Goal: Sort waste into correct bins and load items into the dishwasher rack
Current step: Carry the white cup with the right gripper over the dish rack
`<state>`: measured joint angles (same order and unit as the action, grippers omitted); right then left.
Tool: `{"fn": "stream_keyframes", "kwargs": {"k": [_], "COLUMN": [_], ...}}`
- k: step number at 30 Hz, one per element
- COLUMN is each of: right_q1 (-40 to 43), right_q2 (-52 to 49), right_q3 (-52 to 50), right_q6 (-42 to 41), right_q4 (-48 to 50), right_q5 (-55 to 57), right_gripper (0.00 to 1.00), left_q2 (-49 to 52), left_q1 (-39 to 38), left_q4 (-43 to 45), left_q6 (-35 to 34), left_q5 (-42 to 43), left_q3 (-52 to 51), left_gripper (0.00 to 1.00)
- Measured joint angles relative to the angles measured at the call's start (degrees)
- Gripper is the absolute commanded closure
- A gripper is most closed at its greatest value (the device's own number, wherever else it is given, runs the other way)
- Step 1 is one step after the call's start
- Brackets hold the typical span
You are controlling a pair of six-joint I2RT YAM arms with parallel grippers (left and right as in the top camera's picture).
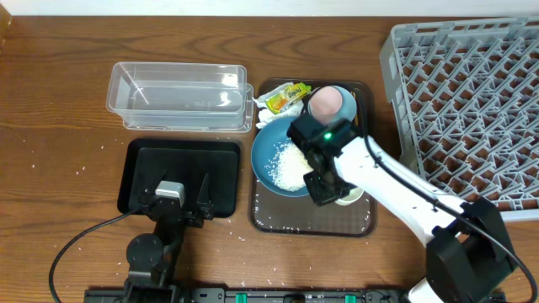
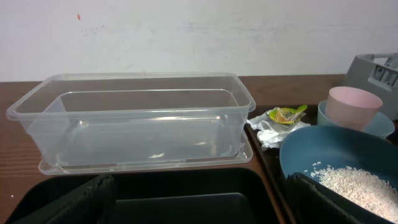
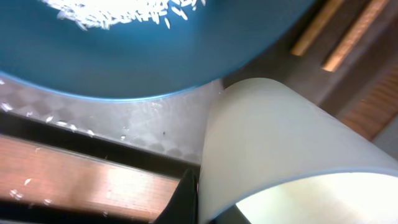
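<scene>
The small white round cup (image 3: 280,143) sat under the right pincer (image 1: 330,187), a finger (image 3: 186,198) at its seven o'clock; whether clamped, I couldn't tell. The left pincer (image 2: 199,204) gaped apart.

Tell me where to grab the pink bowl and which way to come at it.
Pinch the rim of the pink bowl from straight above, with one finger inside and one outside. It stands upright with its mouth up, nested in the light-blue bowl, so only its upper wall is exposed. A low grasp from the side would likely hit the outer bowl.
</scene>
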<state>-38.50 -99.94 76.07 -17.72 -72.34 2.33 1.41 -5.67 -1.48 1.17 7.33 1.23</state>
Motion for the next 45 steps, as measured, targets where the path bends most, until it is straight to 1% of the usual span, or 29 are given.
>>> {"fn": "stream_keyframes", "kwargs": {"k": [3, 7, 11, 14, 17, 20, 22, 23, 25, 26, 28, 31, 36, 38, 39, 40, 43, 45], "right_q1": [1.5, 6.9, 15.9, 24.7, 35.3, 44.2, 51.7, 54.1, 61.6, 63.2, 68.9, 75.4, 82.4, 84.1, 84.8, 85.4, 86.4, 86.7], "right_q2": [0.0, 0.0, 0.0, 0.0, 0.0, 0.0, -0.4, -0.6, -1.6, -2.0, -3.9, -8.0, -16.8, -20.1, -21.8, -23.3, -27.2, -29.1], "right_q3": [5.0, 13.7, 22.3, 27.5, 31.0, 31.2, 31.1, 31.1, 30.9, 30.9, 30.8, 30.7, 30.6, 30.5, 30.5, 30.4, 30.3, 30.2], "right_q6": [1.2, 3.7, 6.8, 11.1, 16.9, 20.9, 23.2, 23.9, 25.8, 26.1, 27.0, 27.7, 28.3, 28.3, 28.0, 27.6, 25.6, 24.1], "right_q4": [-4.6, -9.1, -8.2, -4.4, 1.3, 6.0, 8.9, 9.9, 13.0, 13.7, 15.6, 18.5, 24.5, 26.9, 28.3, 29.7, 32.7, 33.0], "right_q5": [0.7, 3.8, 5.1, 1.9, -5.6, -13.8, -21.0, -23.5, -32.0, -33.9, -41.5, -51.8, -68.5, -74.1, -76.7, -79.0, -83.8, -85.5], "right_gripper": [0.99, 0.99, 0.99, 0.99, 0.99, 0.99, 0.99, 0.99, 0.99, 0.98, 0.98, 0.92, 0.91, 0.93, 0.96, 0.99, 0.98, 0.98], "left_q2": [0.0, 0.0, 0.0, 0.0, 0.0, 0.0, 0.0, 0.0, 0.0, 0.0, 0.0, 0.0, 0.0, 0.0, 0.0, 0.0, 0.0, 0.0], "left_q1": [0.0, 0.0, 0.0, 0.0, 0.0, 0.0, 0.0, 0.0, 0.0, 0.0, 0.0, 0.0, 0.0, 0.0, 0.0, 0.0, 0.0, 0.0], "left_q4": [0.0, 0.0, 0.0, 0.0, 0.0, 0.0, 0.0, 0.0, 0.0, 0.0, 0.0, 0.0, 0.0, 0.0, 0.0, 0.0, 0.0, 0.0], "left_q6": [0.0, 0.0, 0.0, 0.1, 0.2, 0.2, 0.2, 0.2, 0.2, 0.2, 0.2, 0.2, 0.2, 0.2, 0.2, 0.2, 0.2, 0.2], "left_q5": [0.0, 0.0, 0.0, 0.0, 0.0, 0.0, 0.0, 0.0, 0.0, 0.0, 0.0, 0.0, 0.0, 0.0, 0.0, 0.0, 0.0, 0.0], "left_q3": [0.0, 0.0, 0.0, 0.0, 0.0, 0.0, 0.0, 0.0, 0.0, 0.0, 0.0, 0.0, 0.0, 0.0, 0.0, 0.0, 0.0, 0.0], "left_gripper": [0.1, 0.1, 0.1, 0.1, 0.1, 0.1, 0.1, 0.1, 0.1, 0.1, 0.1, 0.1, 0.1, 0.1, 0.1, 0.1, 0.1, 0.1]}}
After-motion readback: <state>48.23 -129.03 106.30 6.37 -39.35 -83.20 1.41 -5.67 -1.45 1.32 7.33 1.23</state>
